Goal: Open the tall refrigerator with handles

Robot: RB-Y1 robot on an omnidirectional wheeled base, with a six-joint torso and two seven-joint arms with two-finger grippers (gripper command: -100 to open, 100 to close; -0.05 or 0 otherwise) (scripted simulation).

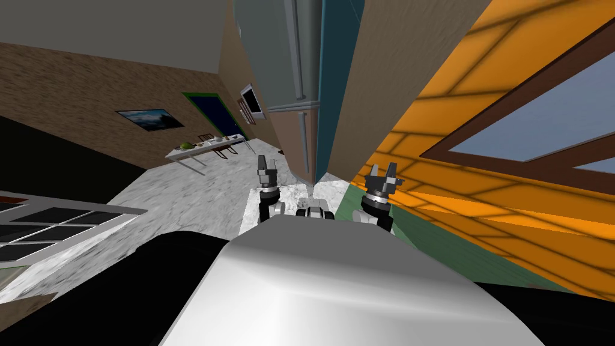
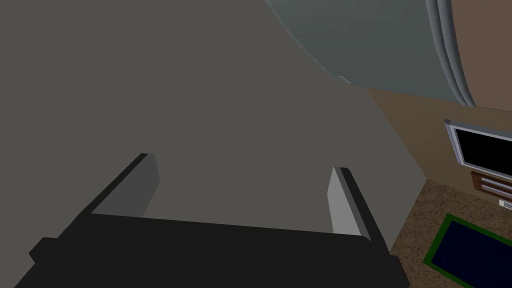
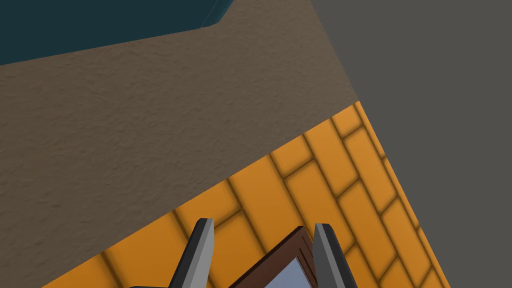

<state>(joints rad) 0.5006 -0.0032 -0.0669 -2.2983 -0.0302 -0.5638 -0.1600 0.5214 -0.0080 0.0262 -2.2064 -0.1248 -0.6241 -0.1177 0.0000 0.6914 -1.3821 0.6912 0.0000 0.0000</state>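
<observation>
Locate the refrigerator (image 1: pixel 282 54) straight ahead of the robot in the head view; it is tall and grey-green, with a brown wall on its left and a dark teal surface on its right. Two vertical grey bars run along its right edge; the upper handle (image 1: pixel 298 54) sits directly above the lower handle (image 1: pixel 304 141).

Note the left claw (image 1: pixel 264 167); it is raised in front of the chest, below and slightly left of the lower handle, and apart from it. Its state is released; in the left wrist view the two fingers (image 2: pixel 344 200) stand wide apart with nothing between them. That view also shows the top of the refrigerator and the grey trim between its doors beyond the claw, well apart from the fingertips.

Note the right claw (image 1: pixel 382 174); it is raised to the right of the refrigerator, near the orange tiled wall; its state is likewise released, and it grasps nothing.

A counter (image 1: pixel 198 151) carrying small items stands far left against the brown wall, well apart from the refrigerator.
</observation>
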